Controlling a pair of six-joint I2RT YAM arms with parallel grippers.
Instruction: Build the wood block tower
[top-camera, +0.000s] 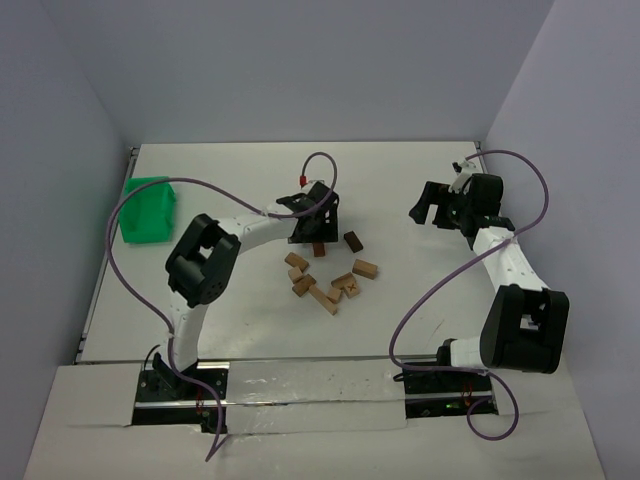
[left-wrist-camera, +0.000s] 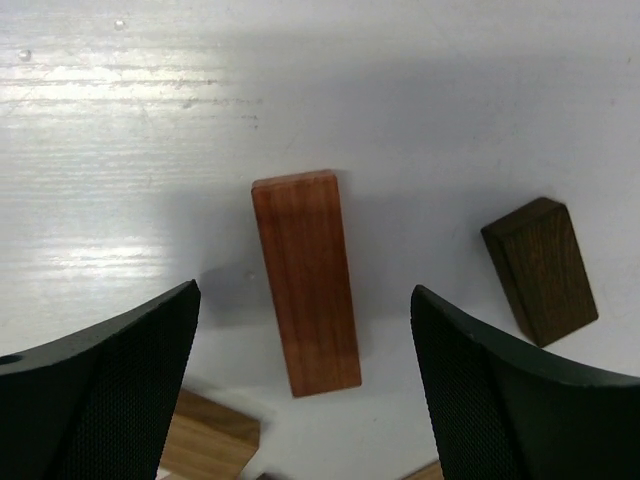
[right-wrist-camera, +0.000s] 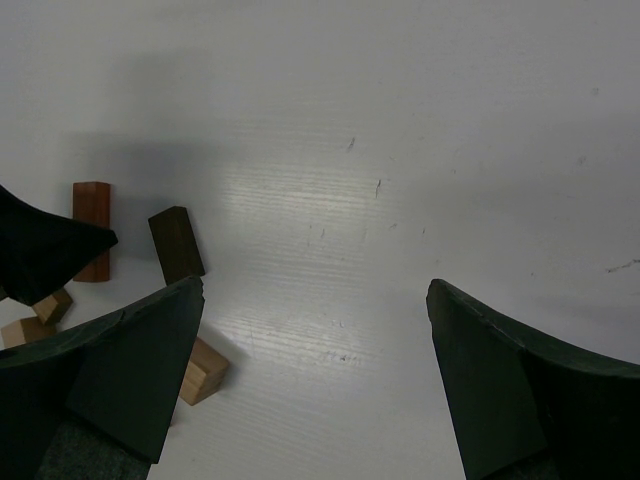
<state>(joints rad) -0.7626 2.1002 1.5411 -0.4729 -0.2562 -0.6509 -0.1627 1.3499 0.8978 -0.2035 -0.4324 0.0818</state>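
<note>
Several light-tan wood blocks (top-camera: 325, 285) lie scattered flat on the white table, with a dark brown one (top-camera: 353, 240) at the pile's far edge. My left gripper (top-camera: 318, 238) hangs open just above a reddish-brown bar (left-wrist-camera: 307, 280) lying flat between its fingers, not touching it. The dark block (left-wrist-camera: 540, 270) lies to the bar's right and a tan block (left-wrist-camera: 208, 435) near the left finger. My right gripper (top-camera: 425, 205) stands open over bare table, nothing between its fingers (right-wrist-camera: 130, 360). The tower is not in view.
A green plastic tray (top-camera: 147, 210) sits at the table's far left edge. In the right wrist view the dark block (right-wrist-camera: 177, 244), the reddish bar (right-wrist-camera: 92, 225) and a tan block (right-wrist-camera: 205, 370) lie to the left. Grey walls enclose the table.
</note>
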